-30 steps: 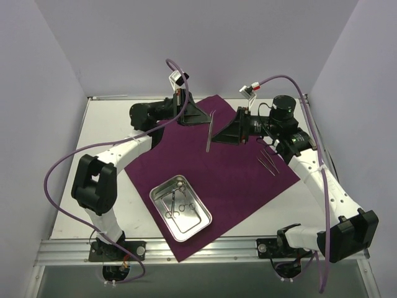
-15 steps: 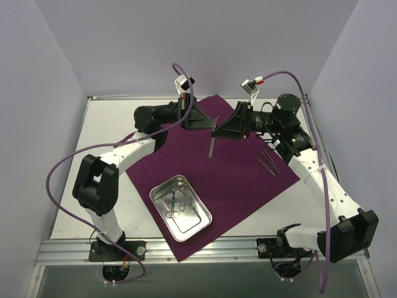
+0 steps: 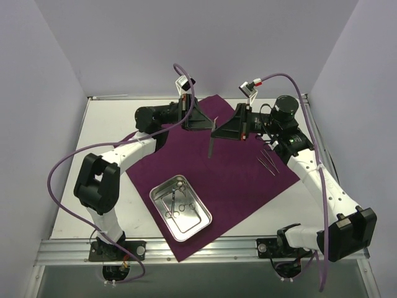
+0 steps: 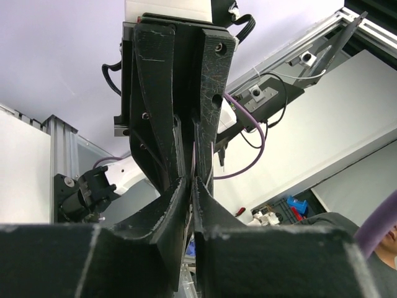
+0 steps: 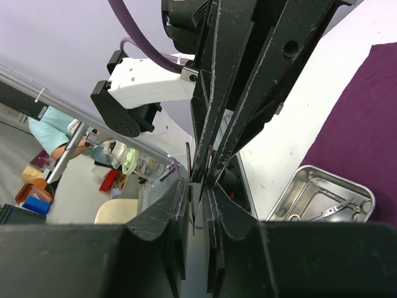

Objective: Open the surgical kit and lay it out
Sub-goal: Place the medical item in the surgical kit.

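We see right claw (image 3: pixel 214 133) gripping 1 slim instrument (image 3: pixel 211 148) above the maroon cloth wrap (image 3: pixel 242 180); left claw (image 3: pixel 208 126) closed, also above wrap; steel tray (image 3: pixel 153 194) on wrap.

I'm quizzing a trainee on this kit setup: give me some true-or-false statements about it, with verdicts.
1. The steel tray sits on the purple cloth. True.
2. The tray is empty. False: ring-handled instruments lie in it.
3. The right tool grips a thin metal instrument over the cloth. True.
4. The cloth is bundled around the tray. False: it lies spread flat under the tray.
5. No instruments lie outside the tray. False: a thin pair rests on the cloth.
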